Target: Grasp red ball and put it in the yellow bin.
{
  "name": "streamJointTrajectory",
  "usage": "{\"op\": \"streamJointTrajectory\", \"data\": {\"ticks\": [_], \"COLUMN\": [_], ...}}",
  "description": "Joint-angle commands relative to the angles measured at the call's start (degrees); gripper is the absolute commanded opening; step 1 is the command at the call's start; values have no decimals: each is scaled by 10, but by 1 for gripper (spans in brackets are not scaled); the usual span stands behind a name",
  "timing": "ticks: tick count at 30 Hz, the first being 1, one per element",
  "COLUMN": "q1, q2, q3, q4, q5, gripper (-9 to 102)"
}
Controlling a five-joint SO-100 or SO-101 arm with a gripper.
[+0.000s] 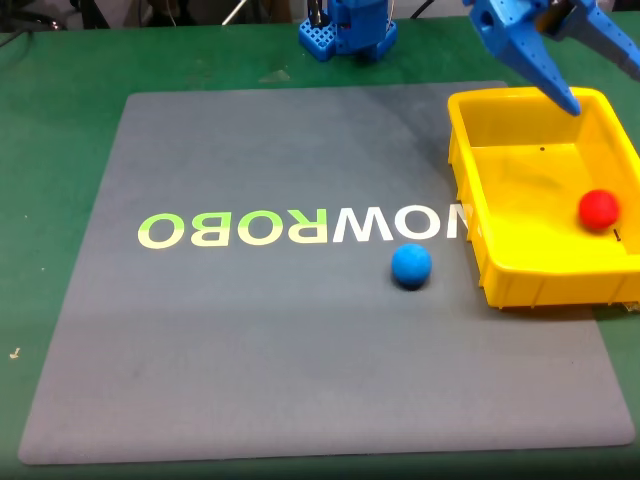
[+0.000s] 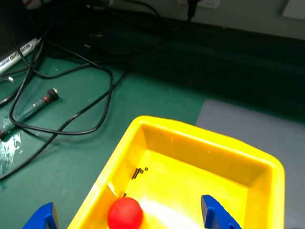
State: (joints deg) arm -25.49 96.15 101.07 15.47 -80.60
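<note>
Tool (image 2: 127, 217) spread — red ball (image 2: 125, 213) below, unheld.

light: even, bright | glare: pale patch on yellow bin (image 2: 157, 207) floor | shadows: soft | focus: slightly soft

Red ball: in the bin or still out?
In. The red ball rests on the floor of the yellow bin, free of the open jaws above; the wrist view agrees.

red ball (image 1: 599, 209), yellow bin (image 1: 540, 285), blue ball (image 1: 411, 266), blue gripper (image 2: 128, 217). grey mat (image 1: 250, 340) with white-to-lime lettering (image 1: 300, 227), green table (image 1: 60, 120), black cables (image 2: 71, 95).
</note>
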Motion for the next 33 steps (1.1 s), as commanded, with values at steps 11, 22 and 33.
{"op": "streamJointTrajectory", "data": {"ticks": [11, 22, 33], "q1": [89, 199, 217], "q2": [567, 944, 944], "q3": [358, 665, 743], "q4": [163, 390, 527], "q5": [-40, -62, -35], "gripper": [12, 0, 0]}}
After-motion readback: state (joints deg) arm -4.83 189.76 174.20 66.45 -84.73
